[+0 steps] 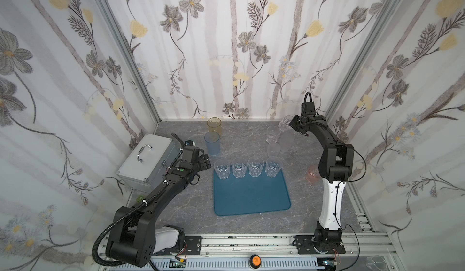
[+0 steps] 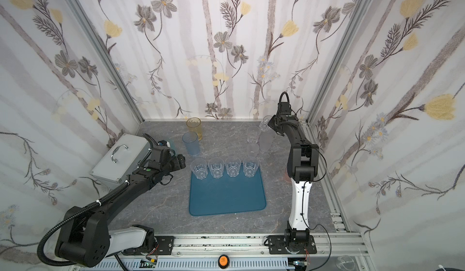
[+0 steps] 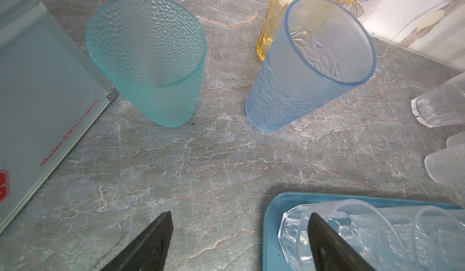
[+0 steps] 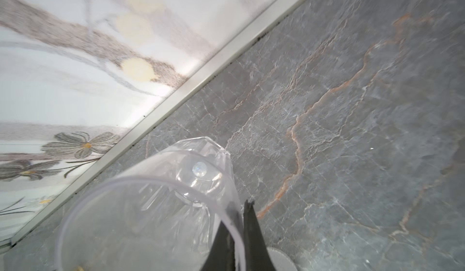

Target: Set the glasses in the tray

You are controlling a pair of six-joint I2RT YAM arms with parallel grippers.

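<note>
Got the right gripper (image 4: 237,219) pinched tight on the side of a clear faceted glass (image 4: 161,206), tilted, way back by the rear wall (image 4: 75,55). Holding the left gripper (image 3: 240,217) wide open and empty just off the tray (image 1: 251,196), facing the teal glass (image 3: 151,63) and blue glass (image 3: 302,76). Counting four clear glasses (image 1: 256,167) lined up along the tray's far edge

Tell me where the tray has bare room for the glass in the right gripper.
The tray is bare from the row of four clear glasses along its far edge to its near rim. The table between the blue glass and the lone clear glass is bare too. Crowded: the frosted glasses by the held glass.
</note>
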